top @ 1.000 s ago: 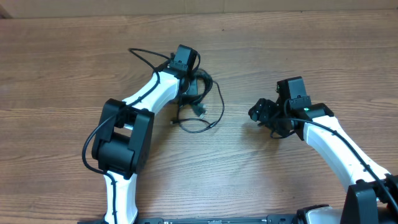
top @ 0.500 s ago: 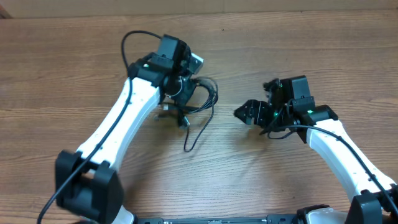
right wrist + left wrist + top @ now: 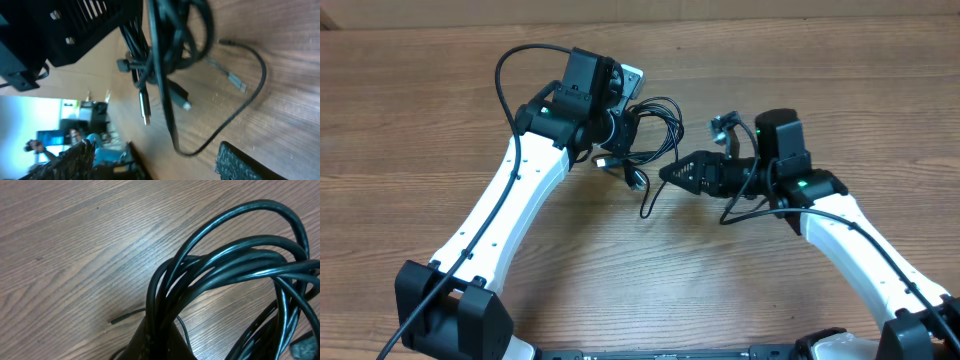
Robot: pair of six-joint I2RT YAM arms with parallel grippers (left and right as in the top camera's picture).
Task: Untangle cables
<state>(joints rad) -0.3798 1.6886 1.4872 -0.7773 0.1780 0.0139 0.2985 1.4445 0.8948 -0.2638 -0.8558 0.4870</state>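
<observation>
Looking down from overhead: my left hand (image 3: pixel 620 125) is clenched on the cables (image 3: pixel 655 118), a tangled bundle held over the bench (image 3: pixel 420 110). One strand (image 3: pixel 650 200) trails down toward the wood. My right hand (image 3: pixel 682 172) is released, jaws apart, just beside the bundle on its right, and the trailing strand hangs just before its fingertips.

Left wrist view: loops of the cables (image 3: pixel 230 265) rise out of the dark finger (image 3: pixel 159 345) at the lower edge and fill the right half. A loose strand end (image 3: pixel 116 321) shows against the bench (image 3: pixel 75 225). My right hand is outside this view.

Right wrist view: the cables (image 3: pixel 160 55) bunch against my left arm's black housing (image 3: pixel 75 25). A silver plug (image 3: pixel 144 107) dangles from them, a detail the left wrist view does not show. My right hand's fingers (image 3: pixel 245 162) sit at the lower corners, wide apart. Whether the strand curving between them touches either, I cannot tell.
</observation>
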